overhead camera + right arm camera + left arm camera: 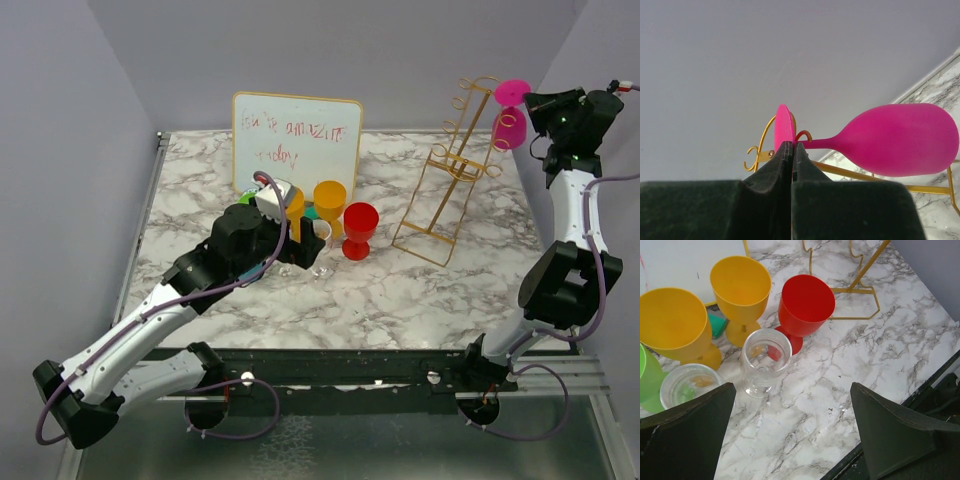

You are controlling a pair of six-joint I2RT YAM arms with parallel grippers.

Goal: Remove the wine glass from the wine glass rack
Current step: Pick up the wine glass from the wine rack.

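A pink wine glass point(510, 127) hangs upside down at the top of the gold wire wine glass rack point(447, 192), at the back right of the table. My right gripper point(530, 100) is shut on the rim of the glass's round foot. In the right wrist view my gripper point(791, 145) pinches the pink foot disc, the glass bowl point(900, 137) lies to the right, and a gold rack bar point(855, 172) runs behind it. My left gripper point(305, 248) is open and empty over the table's middle, with its gap point(792, 390) just short of a clear glass point(765, 360).
A red goblet point(360, 230), two yellow goblets point(329, 205), a green cup point(647, 377) and a second clear glass point(687, 385) stand grouped in front of a whiteboard point(296, 140). Walls close in at the back and on the right.
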